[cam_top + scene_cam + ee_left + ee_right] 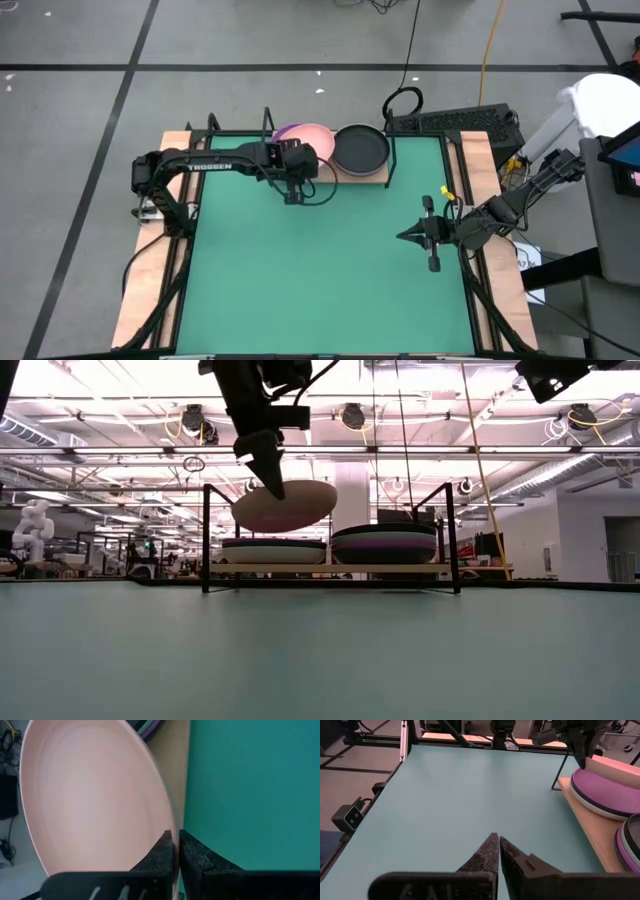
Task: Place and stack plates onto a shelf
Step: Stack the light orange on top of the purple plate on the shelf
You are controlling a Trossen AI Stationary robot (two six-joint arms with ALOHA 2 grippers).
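We hold the round salmon pink plate (95, 795) by its rim with our left gripper (175, 851). Its two dark fingers pinch the rim tight. The plate hangs in the air, a little tilted, right above the left pile of plates (273, 550) on the small light-wood shelf with black wire posts (330, 568). It does not touch the pile yet. The top plate of that pile is purple (605, 792).

So the pile lies straight down from the plate we hold. We think the next move is to go down gently and then let go. The plate should come flat first, or its low edge may bump and slide.

Beside it sits the right pile (384, 545) with a black plate (360, 149) on top.

Our right gripper (496, 851) waits over the green table (470, 795), well apart from the shelf. Its fingers are pressed together and hold nothing.
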